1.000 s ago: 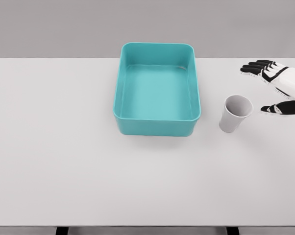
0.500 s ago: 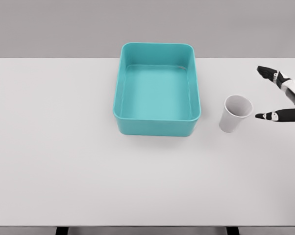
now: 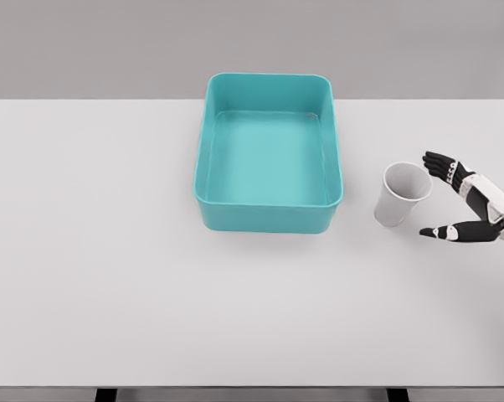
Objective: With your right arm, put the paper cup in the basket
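A white paper cup (image 3: 401, 193) stands upright on the white table, just right of the teal basket (image 3: 205, 164). My right hand (image 3: 434, 196) comes in from the right edge beside the cup, fingers spread open. Its black fingertips (image 3: 431, 158) sit just right of the cup's rim, and the thumb (image 3: 440, 232) reaches out lower, below and right of the cup. The hand does not touch the cup. The basket holds nothing. My left arm is out of view.
The white table (image 3: 110, 268) stretches wide around the basket, with its front edge near the bottom of the picture and a grey wall behind it.
My right hand has dropped down and moved left, from the far right edge to a spot close beside the cup. Cup and basket have not moved.
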Motion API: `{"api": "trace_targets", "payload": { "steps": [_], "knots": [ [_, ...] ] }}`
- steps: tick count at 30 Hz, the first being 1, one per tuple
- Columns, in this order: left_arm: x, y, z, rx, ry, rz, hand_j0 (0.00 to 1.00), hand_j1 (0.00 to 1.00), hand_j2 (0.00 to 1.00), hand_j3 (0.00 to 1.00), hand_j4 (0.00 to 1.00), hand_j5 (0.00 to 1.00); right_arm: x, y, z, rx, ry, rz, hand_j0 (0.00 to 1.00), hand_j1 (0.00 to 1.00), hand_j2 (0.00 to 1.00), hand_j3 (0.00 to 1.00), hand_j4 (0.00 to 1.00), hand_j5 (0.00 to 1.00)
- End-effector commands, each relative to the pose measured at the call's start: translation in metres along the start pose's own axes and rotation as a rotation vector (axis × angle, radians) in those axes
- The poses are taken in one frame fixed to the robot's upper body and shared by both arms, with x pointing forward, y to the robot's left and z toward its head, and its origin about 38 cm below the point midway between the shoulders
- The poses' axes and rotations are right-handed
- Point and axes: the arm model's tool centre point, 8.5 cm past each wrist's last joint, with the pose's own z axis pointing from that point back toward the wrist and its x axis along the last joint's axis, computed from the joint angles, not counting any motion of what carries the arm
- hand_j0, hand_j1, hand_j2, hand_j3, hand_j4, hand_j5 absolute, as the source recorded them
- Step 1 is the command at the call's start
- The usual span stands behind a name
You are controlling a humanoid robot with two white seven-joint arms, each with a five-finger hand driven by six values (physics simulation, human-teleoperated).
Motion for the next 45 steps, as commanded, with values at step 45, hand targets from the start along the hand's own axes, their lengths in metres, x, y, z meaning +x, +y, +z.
{"api": "trace_targets", "payload": {
  "steps": [45],
  "knots": [
    [0.0,0.0,0.0,0.0,0.0,0.0,1.0,1.0,1.0,1.0,1.0,1.0,-0.003,0.02,-0.037,-0.008,-0.059,-0.059,1.0,1.0,1.0,1.0,1.0,1.0]
  ]
}}
